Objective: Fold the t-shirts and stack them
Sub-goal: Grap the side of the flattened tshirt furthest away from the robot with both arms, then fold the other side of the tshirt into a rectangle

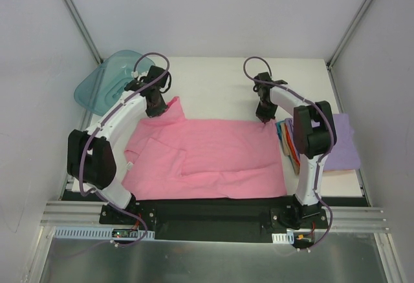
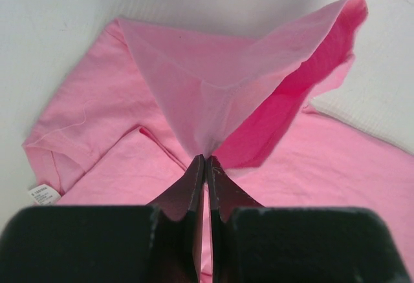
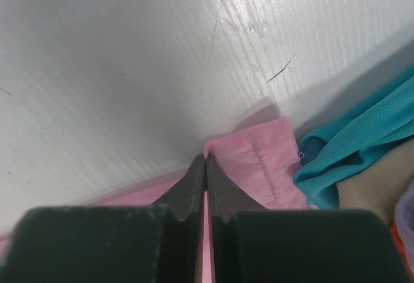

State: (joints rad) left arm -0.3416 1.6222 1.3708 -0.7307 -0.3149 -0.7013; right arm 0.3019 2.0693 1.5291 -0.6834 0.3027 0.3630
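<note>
"Pink cloth is pinched tight in the left claw (image 2: 205,159), see? Its two fingers are pressed together on a fold of the pink t-shirt (image 2: 336,160), and the fold stands up from the tips like a little tent."

"And the right claw (image 3: 206,158)?"

"Clamped too, right on the shirt's far right corner, by the hem. A sliver of pink shows between its fingers."

"Where does the shirt itself lie?"

"Spread over the middle of the white table (image 1: 213,83), between the two arms. One sleeve is folded in over the body on the left side. Only the far left corner, where the left claw grips, is lifted off the surface. A small white label (image 2: 43,194) pokes out at the shirt's edge."

"What about the others?"

"They sit folded in a stack (image 1: 291,142) just beside the pink one's right edge. The lavender t-shirt (image 1: 343,144) shows widest, with orange and teal edges along its left side. From the right wrist, the teal t-shirt (image 3: 362,141) lies close against the pinched pink corner."

"Anything further out?"

"A see-through teal tub (image 1: 107,83), tilted at the table's far left corner, behind the left arm."
</note>
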